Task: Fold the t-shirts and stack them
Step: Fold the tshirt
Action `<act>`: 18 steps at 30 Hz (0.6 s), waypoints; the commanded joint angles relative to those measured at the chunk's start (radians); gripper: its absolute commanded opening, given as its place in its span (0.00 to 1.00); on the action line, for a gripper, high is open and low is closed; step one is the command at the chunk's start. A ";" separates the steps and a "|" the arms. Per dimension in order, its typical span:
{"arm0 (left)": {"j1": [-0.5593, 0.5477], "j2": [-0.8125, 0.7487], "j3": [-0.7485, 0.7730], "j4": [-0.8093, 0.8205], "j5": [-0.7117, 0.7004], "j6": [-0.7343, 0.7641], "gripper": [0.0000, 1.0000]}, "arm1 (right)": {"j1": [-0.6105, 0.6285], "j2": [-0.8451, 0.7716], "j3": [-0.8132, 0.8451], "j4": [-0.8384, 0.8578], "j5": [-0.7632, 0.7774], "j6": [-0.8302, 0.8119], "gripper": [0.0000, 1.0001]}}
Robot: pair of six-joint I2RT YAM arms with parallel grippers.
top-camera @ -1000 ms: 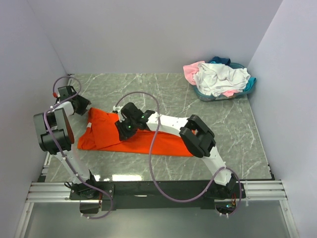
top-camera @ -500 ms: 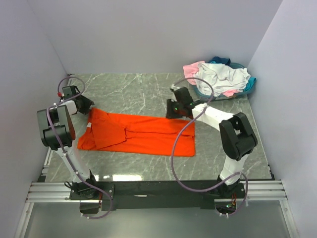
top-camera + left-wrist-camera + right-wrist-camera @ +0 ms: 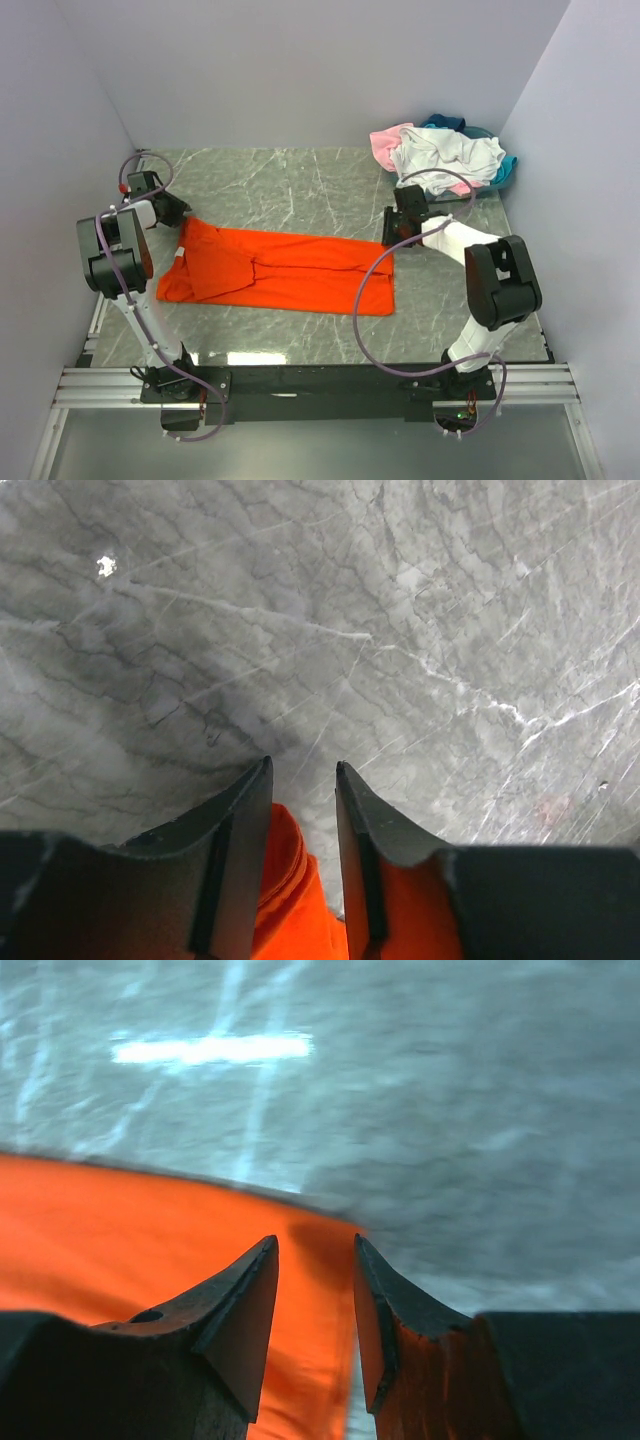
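The bright orange t-shirt (image 3: pixel 300 275) lies flat on the marble table, folded into a long band with a sleeve folded in at its left end. My left gripper (image 3: pixel 178 211) is at the shirt's far left corner. In the left wrist view it (image 3: pixel 304 764) is open, with a fold of orange fabric (image 3: pixel 285 880) between the fingers, lying against the left one. My right gripper (image 3: pixel 391 232) is at the shirt's far right corner. In the right wrist view it (image 3: pixel 315 1240) is open just above the orange corner (image 3: pixel 120 1240). White, pale pink and teal shirts (image 3: pixel 445 158) are heaped at the back right.
The heaped shirts sit in a teal basket (image 3: pixel 505 170) in the back right corner. Grey walls close in the table on the left, back and right. Purple cables loop from both arms over the table.
My right arm has swung from the shirt's left middle across to its far right corner. The shirt's right half now lies uncovered and flat. The left gripper has barely moved.
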 commanded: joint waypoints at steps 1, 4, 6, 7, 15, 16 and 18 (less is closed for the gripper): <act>-0.003 0.018 0.031 0.007 0.014 0.000 0.37 | -0.041 -0.056 -0.038 0.002 0.037 -0.014 0.43; -0.003 0.025 0.033 0.004 0.012 0.001 0.35 | -0.065 -0.067 -0.068 0.017 0.016 -0.009 0.44; -0.003 0.025 0.031 0.002 0.017 0.003 0.34 | -0.069 -0.070 -0.074 0.017 0.010 -0.009 0.44; -0.003 0.025 0.028 0.002 0.015 0.001 0.33 | -0.071 -0.069 -0.078 0.020 0.010 -0.011 0.44; -0.001 0.024 0.008 0.020 0.040 -0.014 0.30 | -0.080 -0.066 -0.081 0.032 -0.062 0.006 0.44; -0.001 0.025 0.008 0.022 0.043 -0.013 0.29 | -0.082 -0.064 -0.080 0.035 -0.073 0.006 0.44; -0.001 0.028 0.008 0.020 0.054 -0.016 0.27 | -0.083 -0.055 -0.066 0.026 -0.078 0.003 0.44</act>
